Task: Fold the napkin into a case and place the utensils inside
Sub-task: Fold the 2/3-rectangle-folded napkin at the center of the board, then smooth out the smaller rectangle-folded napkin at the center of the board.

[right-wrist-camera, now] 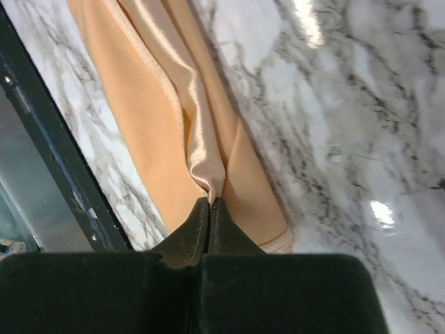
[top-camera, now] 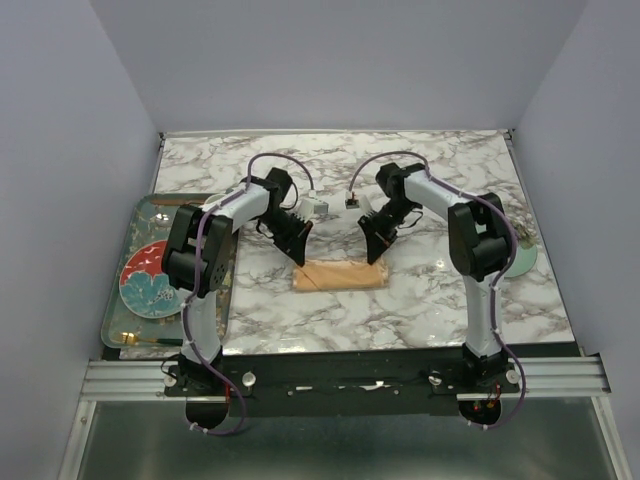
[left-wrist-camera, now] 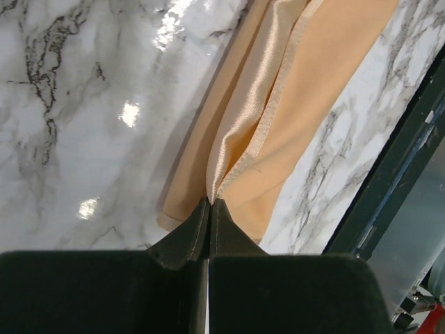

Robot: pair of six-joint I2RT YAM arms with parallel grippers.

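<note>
The napkin (top-camera: 340,275) lies as a narrow peach-orange band across the middle of the marble table, between the two arms. At its left end my left gripper (top-camera: 300,258) is shut on a raised satin fold of the top layer. The left wrist view shows that pinch, with the gripper (left-wrist-camera: 210,203) biting the napkin (left-wrist-camera: 306,90). At the right end my right gripper (top-camera: 376,256) is shut the same way, and in its wrist view the gripper (right-wrist-camera: 210,202) holds a ridge of napkin (right-wrist-camera: 139,118). A gold utensil (top-camera: 150,342) lies on the tray's near end.
A grey patterned tray (top-camera: 125,225) at the left edge holds a red and teal plate (top-camera: 150,280). A pale green plate (top-camera: 522,262) sits at the right edge behind the right arm. The table's dark front rail (left-wrist-camera: 396,160) (right-wrist-camera: 49,153) runs well clear of the napkin.
</note>
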